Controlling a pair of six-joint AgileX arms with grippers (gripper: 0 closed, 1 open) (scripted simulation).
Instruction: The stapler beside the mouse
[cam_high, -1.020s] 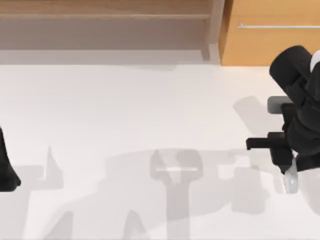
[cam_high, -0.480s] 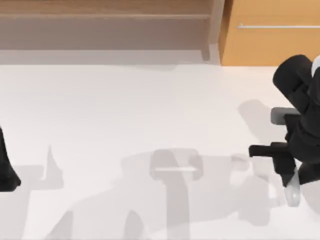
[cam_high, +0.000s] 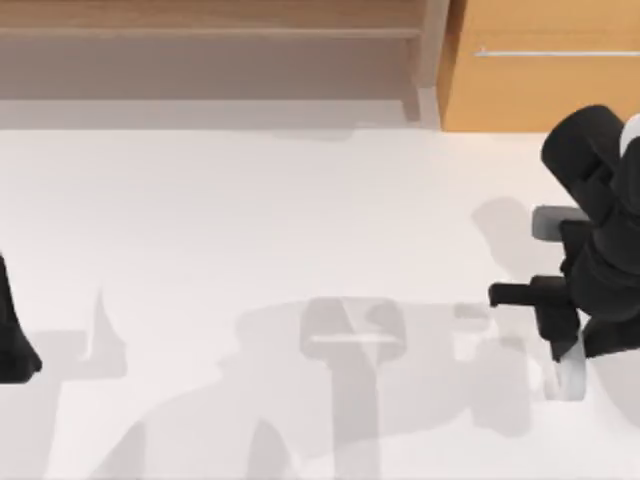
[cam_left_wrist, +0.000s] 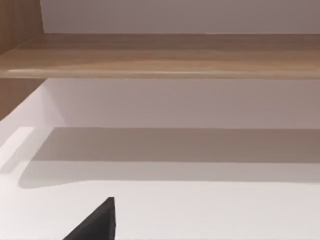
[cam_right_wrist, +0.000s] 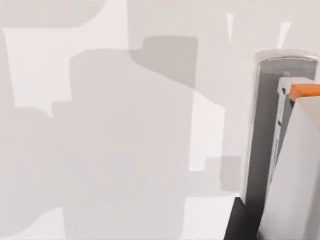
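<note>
Stapler (cam_right_wrist: 280, 150) is held in my right gripper (cam_high: 565, 340), at the right of the view. No mouse visible, so placement remains undone — left arm (cam_high: 12, 340) parked at left edge.

Right gripper (cam_high: 562, 345) over white table (cam_high: 260, 220)

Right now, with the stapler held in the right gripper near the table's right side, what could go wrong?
1. The stapler lies close to the table's right side, so a nudge from the right gripper might push it off.
2. The arm hides much of the stapler from above, so misalignment may pass unnoticed.
The left arm sits parked at the left.
</note>
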